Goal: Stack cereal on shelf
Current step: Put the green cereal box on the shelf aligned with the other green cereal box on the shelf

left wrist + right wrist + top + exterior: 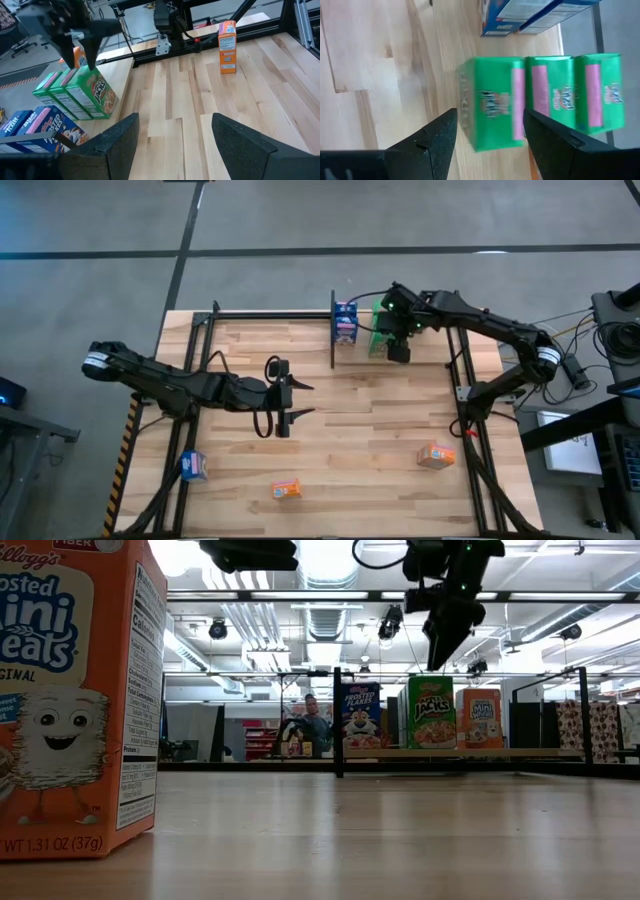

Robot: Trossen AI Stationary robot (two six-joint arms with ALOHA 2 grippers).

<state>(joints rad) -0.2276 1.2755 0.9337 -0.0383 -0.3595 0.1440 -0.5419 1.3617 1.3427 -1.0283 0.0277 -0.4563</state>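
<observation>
Lower left of the high view, a blue cereal box [193,466] and an orange one [286,490] wait on the table [380,430], unshelved. Centre-left, the left gripper [296,399] hovers with fingers spread, holding nothing, apparently parked clear. Upper centre, blue boxes [345,323] hug the shelf [270,314] divider. Just right, the right gripper [398,345] sits over the green boxes [540,97], fingers open but not yet around the front box, likely about to close. Lower right, another orange box [435,456] waits.

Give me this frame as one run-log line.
phase: approach at shelf | right gripper: open, above green cereal box | left gripper: open, mid-table, empty | loose boxes on table: three
</observation>
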